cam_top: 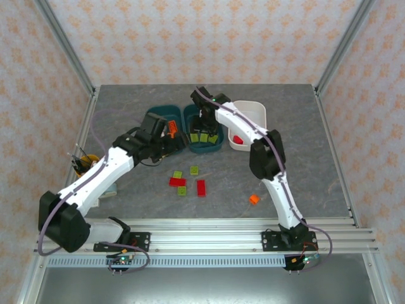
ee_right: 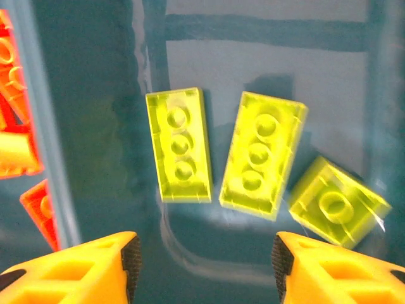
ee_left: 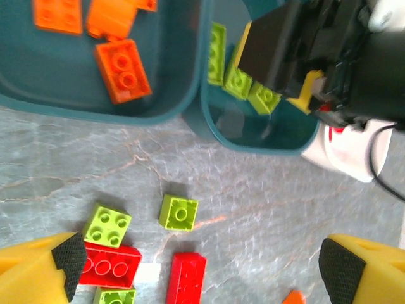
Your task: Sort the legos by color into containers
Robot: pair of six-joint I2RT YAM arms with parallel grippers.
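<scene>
Two dark teal containers and a white one (cam_top: pixel 251 114) stand side by side. The left teal container (cam_top: pixel 156 113) holds orange legos (ee_left: pixel 123 69). Three yellow-green legos (ee_right: pixel 179 152) (ee_right: pixel 262 155) (ee_right: pixel 338 202) lie in the middle teal container (cam_top: pixel 213 149). My right gripper (ee_right: pixel 204 263) hangs open just above them, holding nothing. A red lego (cam_top: pixel 237 139) lies in the white one. My left gripper (ee_left: pixel 197 271) is open, high over loose legos on the table: a green square (ee_left: pixel 178 211), two more green (ee_left: pixel 107 225), two red (ee_left: pixel 111 266) (ee_left: pixel 186 275).
An orange brick (cam_top: pixel 254 199) lies alone on the table to the right of the loose group. A yellow pen cup (cam_top: pixel 84 164) stands at the left edge beside my left arm. Metal frame posts and patterned walls close the table in.
</scene>
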